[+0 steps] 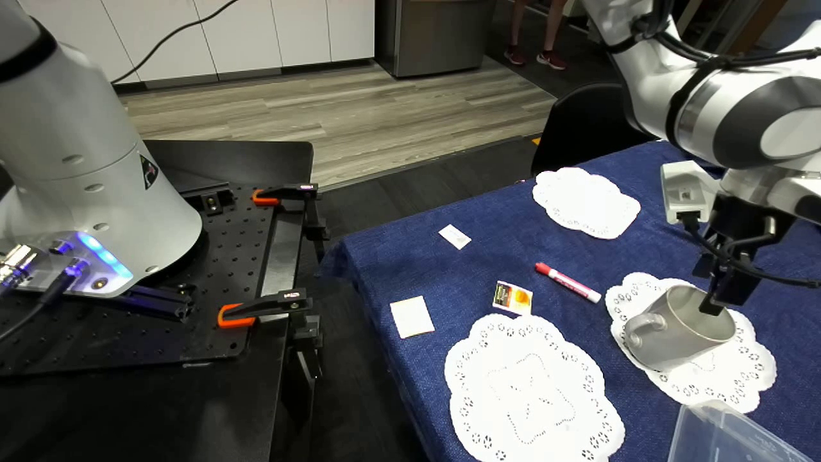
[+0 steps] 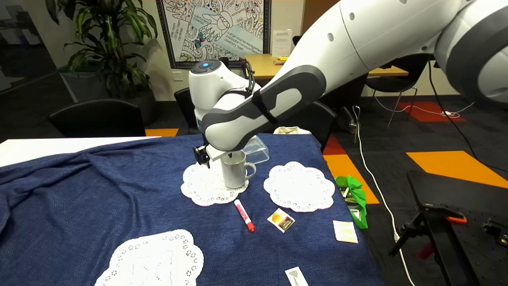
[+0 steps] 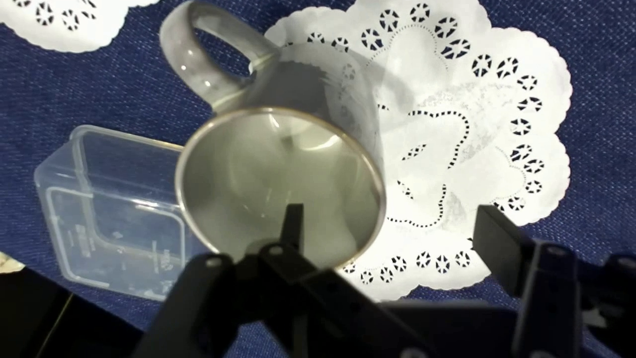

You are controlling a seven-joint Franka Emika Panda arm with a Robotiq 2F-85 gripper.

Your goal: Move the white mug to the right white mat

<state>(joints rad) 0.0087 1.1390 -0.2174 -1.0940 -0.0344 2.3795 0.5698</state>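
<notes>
The off-white mug [image 1: 680, 327] stands upright on a round white lace doily [image 1: 744, 359], off-centre, its handle toward a near-identical doily [image 1: 532, 391]. In an exterior view the mug [image 2: 234, 171] is on the left doily [image 2: 200, 184] and the twin [image 2: 299, 186] lies to the right. I cannot tell which doily is the right mat. My gripper [image 1: 710, 287] is open above the mug. In the wrist view the gripper [image 3: 390, 214] has one finger over the mouth of the mug [image 3: 278, 169] and the other outside it, over the doily [image 3: 477, 114]; neither visibly touches it.
A clear plastic box [image 3: 119, 214] is beside the mug, also in an exterior view [image 2: 256, 150]. A third white doily [image 1: 587, 202] lies apart. A red marker [image 1: 567, 282], a tea packet [image 1: 513, 297] and two pale packets [image 1: 412, 316] lie on the blue cloth.
</notes>
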